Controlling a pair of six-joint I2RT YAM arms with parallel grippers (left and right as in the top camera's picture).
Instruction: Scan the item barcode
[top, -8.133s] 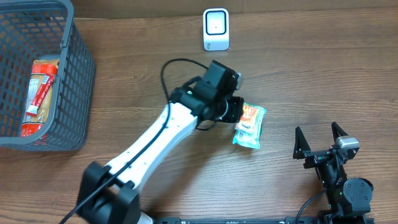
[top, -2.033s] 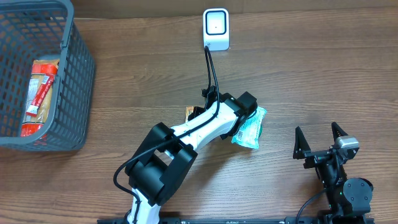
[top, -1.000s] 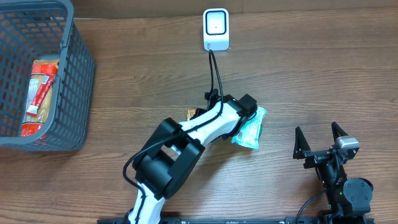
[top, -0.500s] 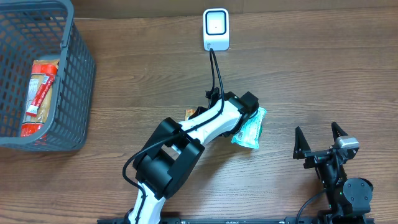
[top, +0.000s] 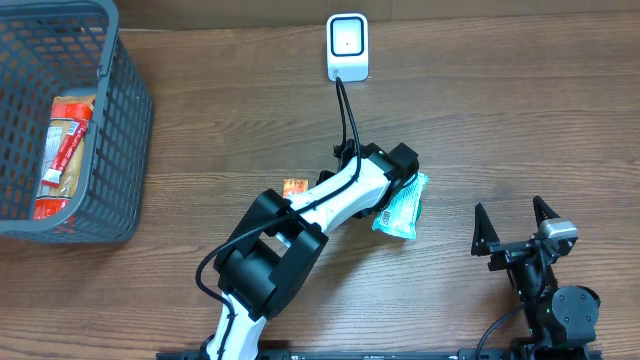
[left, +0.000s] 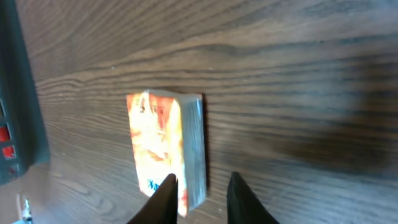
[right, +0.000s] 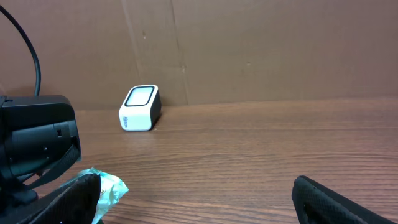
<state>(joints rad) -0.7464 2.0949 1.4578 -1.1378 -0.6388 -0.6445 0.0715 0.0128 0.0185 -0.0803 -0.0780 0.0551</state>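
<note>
The table (top: 520, 110) shows a scan that is not yet made, as far as I can judge. The grey basket (top: 125, 130) stands at its far left with red and orange snack packs (top: 62, 150) inside, well apart from the work. The left arm (top: 330, 205) reaches across the middle of the table, folded so that its black wrist sits at the top end of a teal packet (top: 405, 205), which lies flat on the wood. The right arm (top: 545, 270) sits at the near right edge, and the right jaws are spread wide with nothing between them. The white scanner (top: 347, 45) stands at the far edge, and nothing is held up before it. The item, which I take to be the small orange box (left: 158, 146), lies flat on the wood beside the left arm, well apart from the scanner. In the left wrist view the left jaws stand a little apart, with bare wood showing between the fingertips (left: 163, 198). The near end of the box reaches up to them. Whether they touch it I cannot tell, but they do not pinch it. Nearly all of the task seems to be left: grip the box, lift it, find its barcode, which no view shows, and bring that face to the scanner.
</note>
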